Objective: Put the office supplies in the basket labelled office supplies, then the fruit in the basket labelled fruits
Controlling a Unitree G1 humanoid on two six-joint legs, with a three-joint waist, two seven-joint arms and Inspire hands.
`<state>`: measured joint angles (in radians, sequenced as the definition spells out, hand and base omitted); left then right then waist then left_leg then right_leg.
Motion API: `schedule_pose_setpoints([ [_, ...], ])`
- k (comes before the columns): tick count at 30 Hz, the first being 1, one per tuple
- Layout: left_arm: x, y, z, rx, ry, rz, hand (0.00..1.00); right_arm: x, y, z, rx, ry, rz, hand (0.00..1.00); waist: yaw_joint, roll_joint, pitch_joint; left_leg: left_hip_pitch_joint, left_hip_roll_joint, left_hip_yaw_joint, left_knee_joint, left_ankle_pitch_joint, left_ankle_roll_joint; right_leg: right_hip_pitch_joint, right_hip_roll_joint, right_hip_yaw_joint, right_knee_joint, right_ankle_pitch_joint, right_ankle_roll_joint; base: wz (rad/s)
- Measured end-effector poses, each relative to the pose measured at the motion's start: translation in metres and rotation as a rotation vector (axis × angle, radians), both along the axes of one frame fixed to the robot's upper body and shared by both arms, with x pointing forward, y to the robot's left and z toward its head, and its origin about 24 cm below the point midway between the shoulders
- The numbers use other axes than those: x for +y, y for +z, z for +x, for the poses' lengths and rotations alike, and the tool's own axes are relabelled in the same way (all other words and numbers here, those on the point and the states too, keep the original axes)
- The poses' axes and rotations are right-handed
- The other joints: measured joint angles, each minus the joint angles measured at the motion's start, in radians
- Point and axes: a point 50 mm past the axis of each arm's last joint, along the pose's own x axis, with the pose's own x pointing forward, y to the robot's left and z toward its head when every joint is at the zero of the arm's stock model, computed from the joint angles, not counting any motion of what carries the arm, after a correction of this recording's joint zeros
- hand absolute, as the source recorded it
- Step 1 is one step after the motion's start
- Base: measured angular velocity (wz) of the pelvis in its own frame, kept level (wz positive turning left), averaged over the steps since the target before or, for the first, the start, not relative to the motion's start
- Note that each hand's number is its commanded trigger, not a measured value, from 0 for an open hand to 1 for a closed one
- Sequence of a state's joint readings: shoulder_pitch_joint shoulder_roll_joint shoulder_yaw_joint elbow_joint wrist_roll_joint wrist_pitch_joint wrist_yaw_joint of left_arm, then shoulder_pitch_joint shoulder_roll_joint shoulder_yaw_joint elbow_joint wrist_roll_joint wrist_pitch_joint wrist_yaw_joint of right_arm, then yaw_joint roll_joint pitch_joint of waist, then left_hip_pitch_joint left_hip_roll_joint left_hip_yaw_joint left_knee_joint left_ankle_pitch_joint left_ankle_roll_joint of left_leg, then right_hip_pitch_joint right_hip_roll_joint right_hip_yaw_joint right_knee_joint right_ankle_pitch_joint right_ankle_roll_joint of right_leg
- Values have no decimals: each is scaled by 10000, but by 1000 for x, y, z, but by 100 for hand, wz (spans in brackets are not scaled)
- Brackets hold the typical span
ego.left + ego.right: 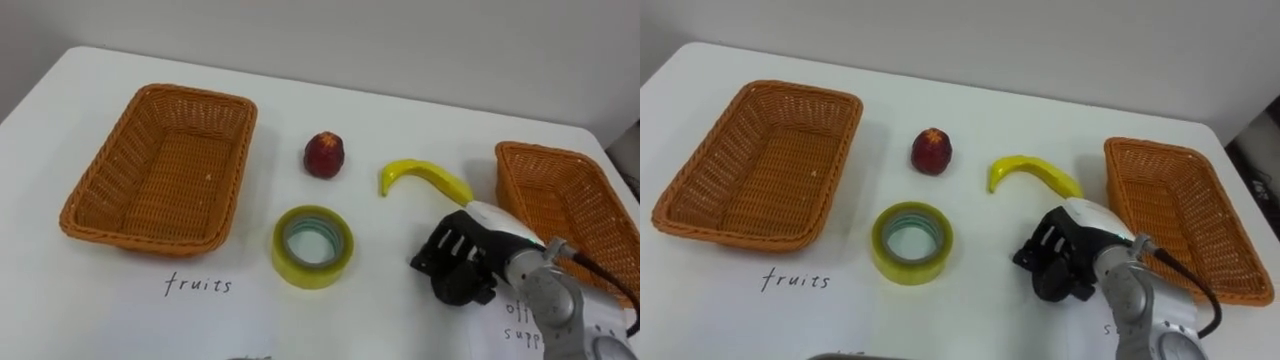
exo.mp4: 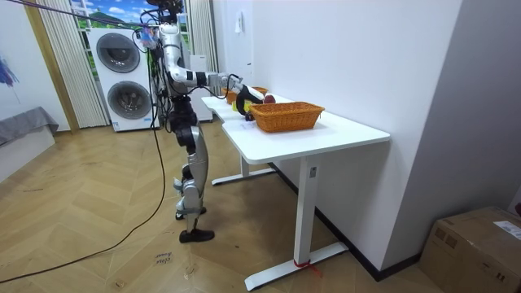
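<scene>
A red apple [image 1: 325,154] lies on the white table [image 1: 400,120] between two wicker baskets. A yellow banana [image 1: 422,177] lies to its right, and a yellow-green tape roll [image 1: 312,245] sits nearer me. The left basket [image 1: 162,166] holds nothing, and the right basket [image 1: 566,218] looks bare too. My right hand [image 1: 462,262] hovers just near of the banana's right end, its dark fingers closed on a small dark thing. In the room view I stand at the table's left long side with that arm [image 2: 213,79] stretched over it.
Handwritten labels are on the table in front of each basket. The table's right edge runs close past the right basket. In the room view, washing machines [image 2: 124,77] stand behind me and a cardboard box [image 2: 480,248] sits on the floor at the room view's right.
</scene>
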<state>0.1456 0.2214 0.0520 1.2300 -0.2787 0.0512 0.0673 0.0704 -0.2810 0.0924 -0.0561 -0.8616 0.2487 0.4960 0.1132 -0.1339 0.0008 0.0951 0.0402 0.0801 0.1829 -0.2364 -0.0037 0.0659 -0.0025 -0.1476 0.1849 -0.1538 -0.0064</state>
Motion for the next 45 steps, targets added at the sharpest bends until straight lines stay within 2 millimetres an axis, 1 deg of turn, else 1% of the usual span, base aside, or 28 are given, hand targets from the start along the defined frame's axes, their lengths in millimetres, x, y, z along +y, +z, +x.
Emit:
schedule_pose_setpoints([
  [2, -1, 0, -1, -16, 54, -15, 0, 2, 4, 0, -72, 108, 61, 100, 9, 35, 10, 0, -1, 22, -18, 0, 0, -15, 4, 27, 2, 0, 0, 0],
  [3, -2, -1, -3, -15, 75, -39, 0, 4, 9, 1, -160, 262, 166, 100, 4, 94, 41, 0, -1, 14, -27, 1, 0, -28, 7, 52, 3, 0, 0, -4],
  [4, -2, -1, -4, 0, 89, -57, 0, 6, 12, 1, -277, 331, 263, 100, -12, 129, 53, -1, -1, 14, -33, 1, 0, -37, 8, 63, 3, 0, 0, -3],
  [5, -3, -1, -8, 79, 113, -79, 0, 10, 20, 2, -612, 528, 535, 100, -48, 209, 45, -26, -1, 13, -45, 1, 1, -71, 9, 68, 3, 0, 0, 0],
  [6, -3, -1, -9, 121, 123, -80, 0, 13, 27, 3, -923, 729, 773, 100, -110, 276, 15, -55, 0, 6, -58, 3, 1, -112, 13, 71, 3, -1, 1, 0],
  [8, -3, -1, -14, 238, 150, -76, 0, 17, 35, 4, -1276, 1027, 980, 100, -140, 348, 18, -70, 2, -15, -68, 7, 2, -129, 16, 77, 2, -1, 2, 2],
  [10, -3, -1, -18, 314, 110, -47, 0, 19, 40, 4, -1518, 1228, 1174, 100, -187, 380, 23, -71, 2, -44, -100, 20, 2, -133, 16, 108, -9, -2, 3, 6],
  [11, -2, -1, -22, 387, 195, -34, 0, 20, 43, 4, -1694, 1347, 1233, 100, -276, 357, 10, -74, -1, -80, -131, 40, 10, -133, 11, 112, -9, -2, 3, 4],
  [13, -2, -1, -26, 467, 320, -35, 0, 17, 47, 5, -1963, 1319, 1313, 100, -288, 350, 14, -28, -4, -65, -135, 59, 10, -132, 18, 205, -9, -2, 3, -3],
  [14, -3, -1, -28, 499, 340, -53, 0, 14, 50, 5, -2154, 1187, 1281, 100, -287, 314, 7, -26, -4, -42, -134, 59, 11, -140, 22, 255, -8, -2, 3, -7],
  [15, -3, -1, -31, 570, 346, -98, 0, 11, 55, 7, -2387, 1071, 1252, 100, -289, 286, 22, -26, -4, -23, -134, 59, 11, -151, 26, 317, -10, -2, 3, -6],
  [17, -3, -2, -34, 708, 380, -148, 0, 8, 63, 8, -2873, 954, 1208, 100, -322, 249, 22, -25, -4, -18, -131, 59, 11, -155, 29, 333, -12, -3, 3, -2],
  [19, -5, -2, -36, 756, 375, -193, 0, 3, 75, 8, -3643, 776, 1277, 100, -376, 220, 38, -25, -6, -11, -133, 59, 12, -155, 28, 337, -13, -3, 4, 0],
  [24, -5, -2, -35, 689, 312, -234, 0, -5, 94, 7, -4965, 460, 1559, 100, -396, 228, 52, -19, -6, 2, -160, 58, 10, -147, 39, 333, -11, -3, 4, 0],
  [30, -6, -2, -37, 705, 301, -387, 0, -7, 101, 6, -5997, 212, 1835, 100, -595, 233, 89, -26, -10, -11, -152, 59, 7, -139, 36, 323, -4, -3, 4, 0],
  [36, -6, -3, -37, 669, 330, -374, 0, -12, 102, 7, -6888, -469, 2376, 100, -637, 246, 97, -32, -9, 8, -159, 58, 7, -139, 38, 318, -8, -3, 4, 0],
  [38, -7, -3, -38, 694, 358, -368, 0, -14, 103, 7, -7217, -671, 2367, 100, -782, 252, 97, -54, -10, -11, -149, 58, 7, -137, 23, 223, -4, -3, 4, 6],
  [41, -9, -3, -39, 621, 637, -407, 0, -26, 110, 5, -7975, -1256, 2096, 100, -849, 302, 105, -33, -9, 14, -118, 58, 8, -142, 24, 217, -2, -3, 4, 1],
  [45, -10, -3, -43, 599, 1057, -471, 0, -44, 119, 1, -8953, -2143, 1563, 100, -935, 347, 75, 8, -1, 62, -130, 59, 7, -142, 28, 213, -3, -4, 6, -3],
])
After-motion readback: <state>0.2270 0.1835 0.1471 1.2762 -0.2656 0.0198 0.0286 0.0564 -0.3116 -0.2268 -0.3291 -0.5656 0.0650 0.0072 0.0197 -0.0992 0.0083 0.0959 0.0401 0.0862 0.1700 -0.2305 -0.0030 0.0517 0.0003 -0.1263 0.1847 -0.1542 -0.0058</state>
